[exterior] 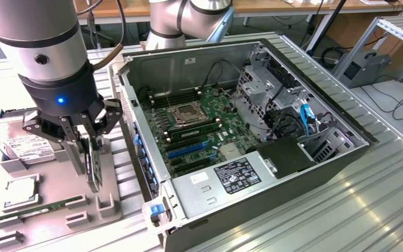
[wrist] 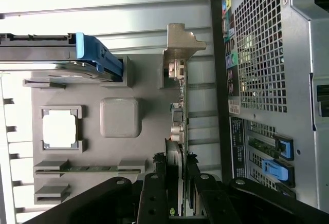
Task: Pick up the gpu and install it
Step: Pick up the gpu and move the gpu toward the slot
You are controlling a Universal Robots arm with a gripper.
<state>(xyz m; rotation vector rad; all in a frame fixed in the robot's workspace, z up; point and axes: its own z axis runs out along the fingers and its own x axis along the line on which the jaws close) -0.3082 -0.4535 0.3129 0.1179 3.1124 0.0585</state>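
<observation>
The gpu hangs on edge just above the grey parts tray, at the exterior view's left of the open computer case. My gripper reaches down from above and is shut on the card's upper edge, one finger on each face. In the wrist view the gpu shows edge-on, its silver bracket at the far end, running between the black fingers of the gripper. The card's lower edge is clear of the tray's holder posts. Blue expansion slots lie on the motherboard inside the case.
The tray holds a hard drive with a blue-tabbed caddy, a processor and a green RAM stick. The case's back panel stands close beside the tray. A second robot arm's base rises behind the case.
</observation>
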